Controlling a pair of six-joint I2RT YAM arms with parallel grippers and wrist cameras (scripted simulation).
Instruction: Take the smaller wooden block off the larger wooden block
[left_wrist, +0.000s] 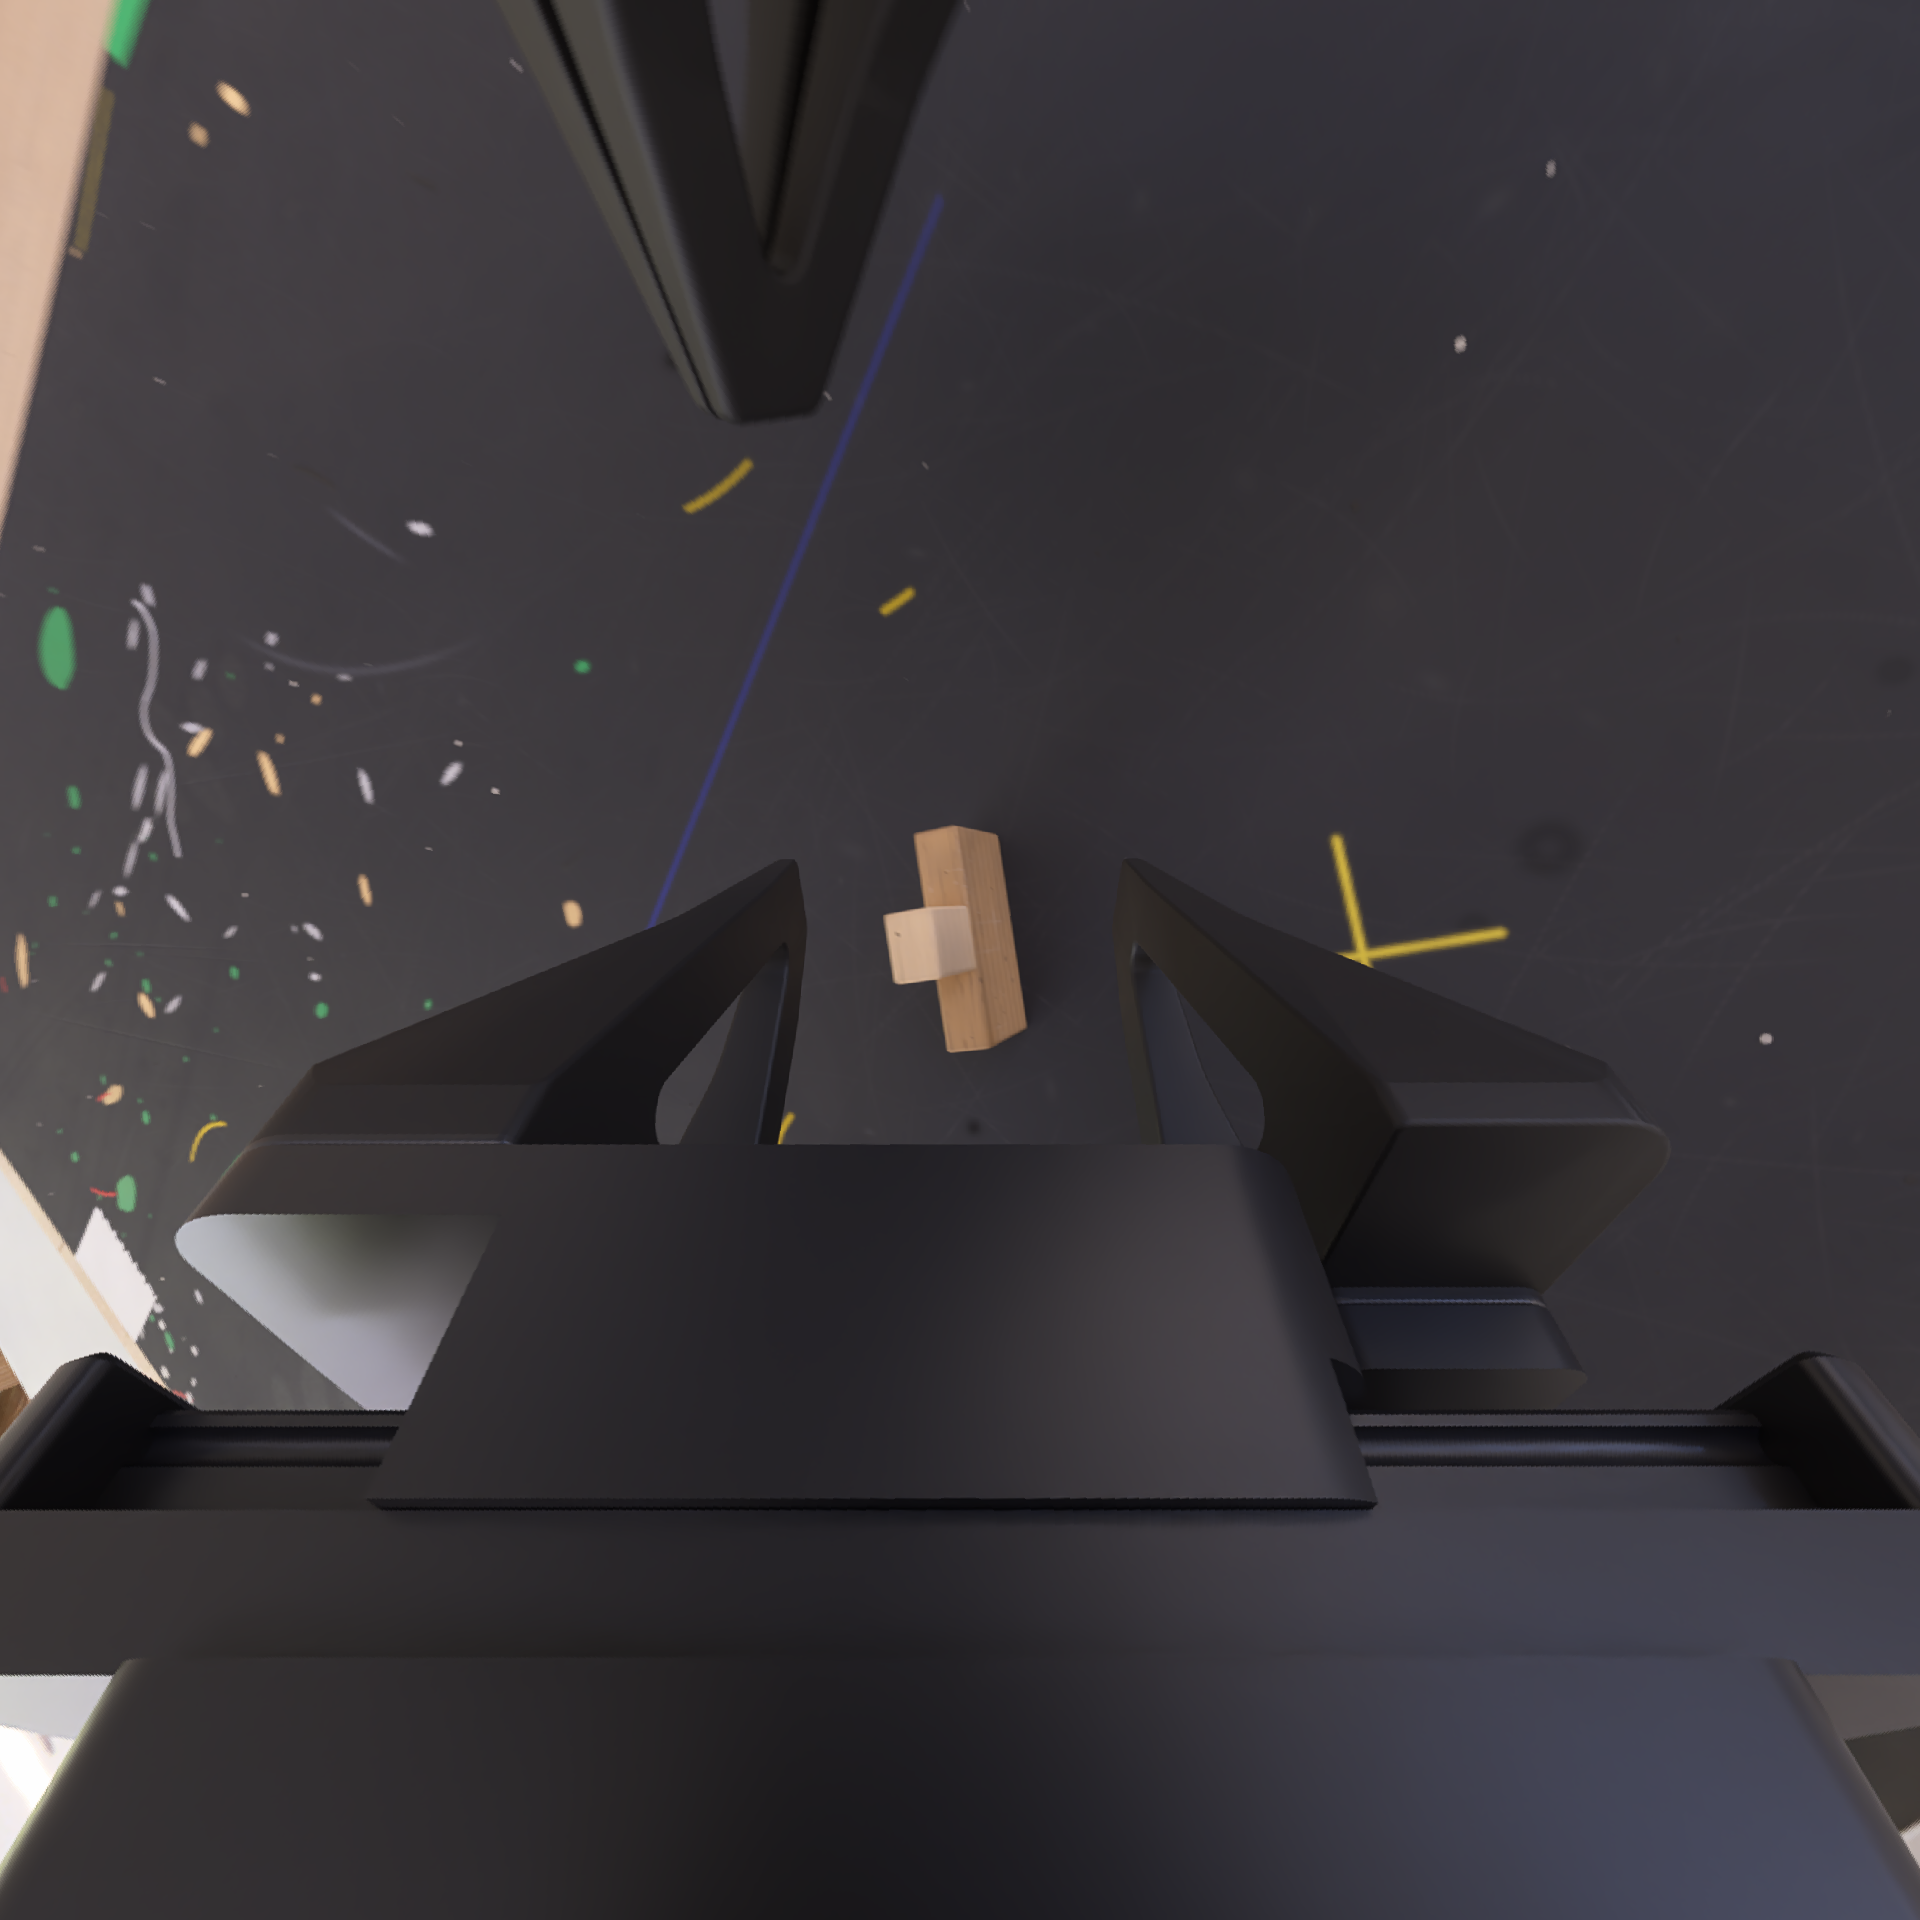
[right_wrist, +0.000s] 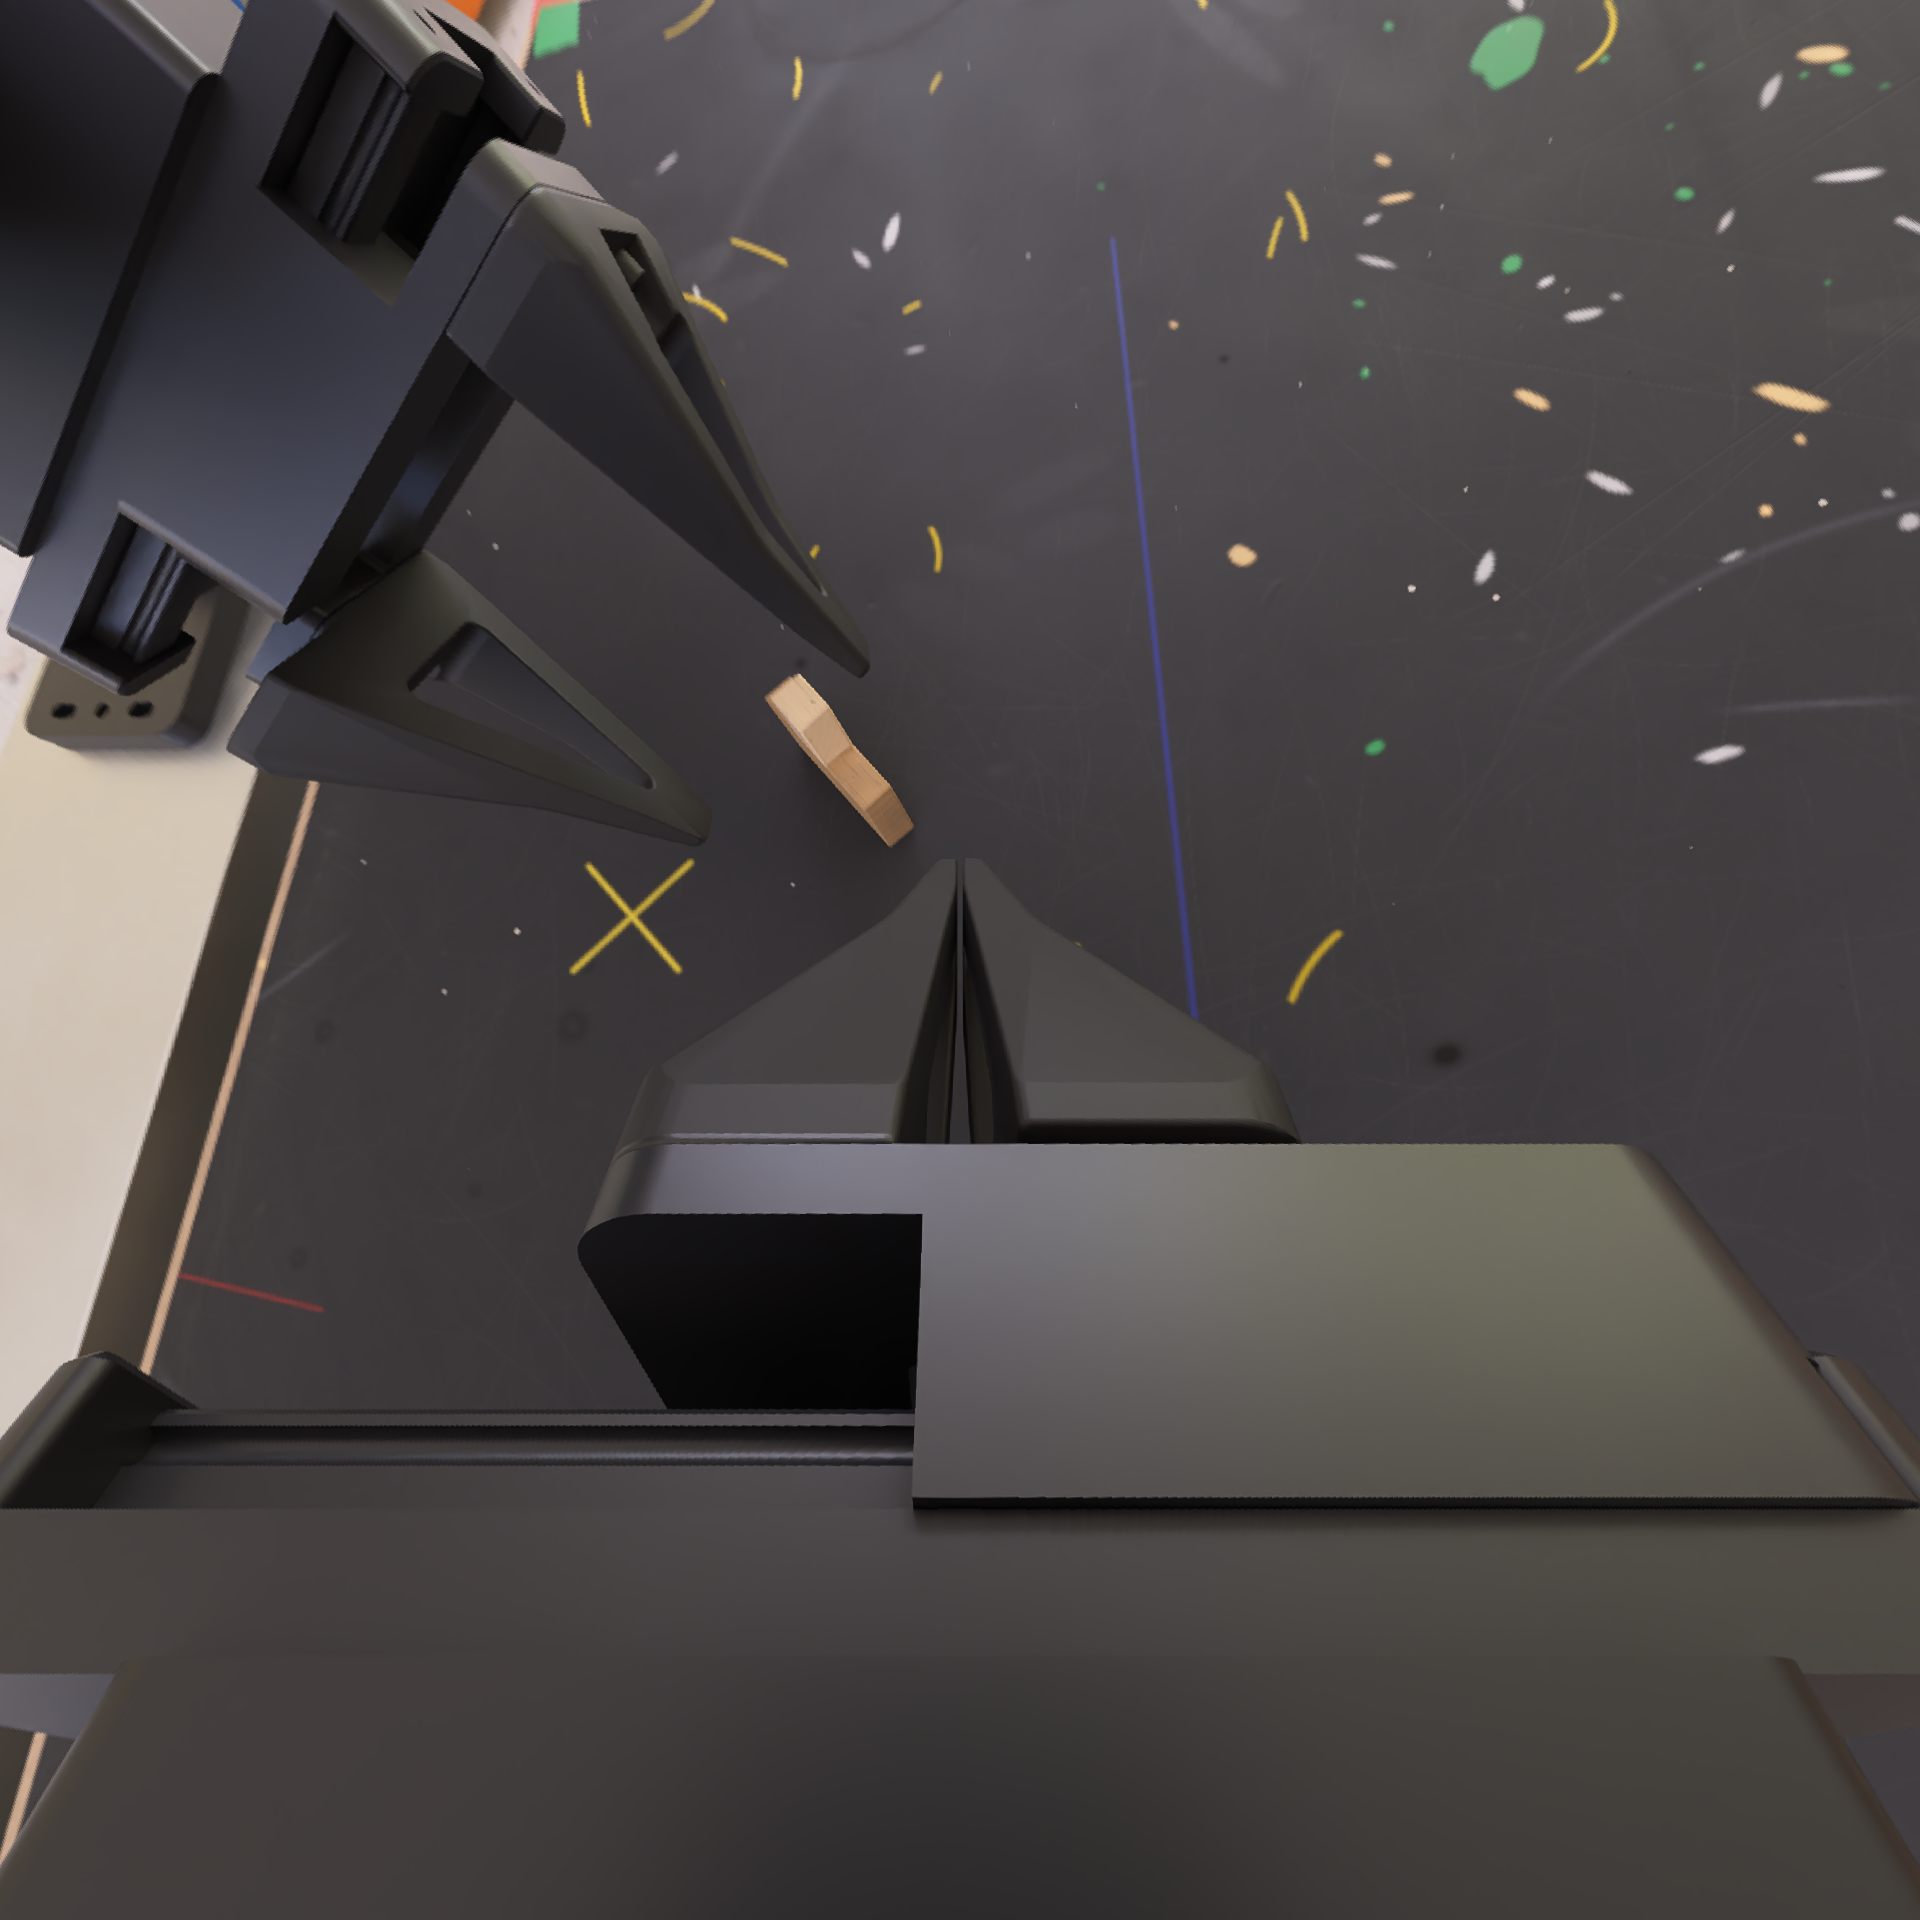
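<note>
- Plainly, in the left wrist view, the left gripper (left_wrist: 961, 883) hangs above the dark tabletop (left_wrist: 1351, 520) with its jaws spread wide and nothing between them.
- Framed in that gap lies the larger wooden block (left_wrist: 982, 935), a long plank flat on the table, with the smaller wooden block (left_wrist: 928, 943) still sitting across its middle and overhanging one side.
- At the top of this view the right gripper's joined fingers (left_wrist: 758, 260) point down toward the table.
- In the right wrist view, the right gripper (right_wrist: 958, 868) has its jaws pressed together, holding nothing, its tips near one end of the stacked blocks (right_wrist: 842, 764).
- Beyond them the left gripper (right_wrist: 784, 753) straddles the stack from above, fingers apart.
- Judging from this, nothing is done yet: the small block remains on top, so descent, grasp and lift-off are all left.
</note>
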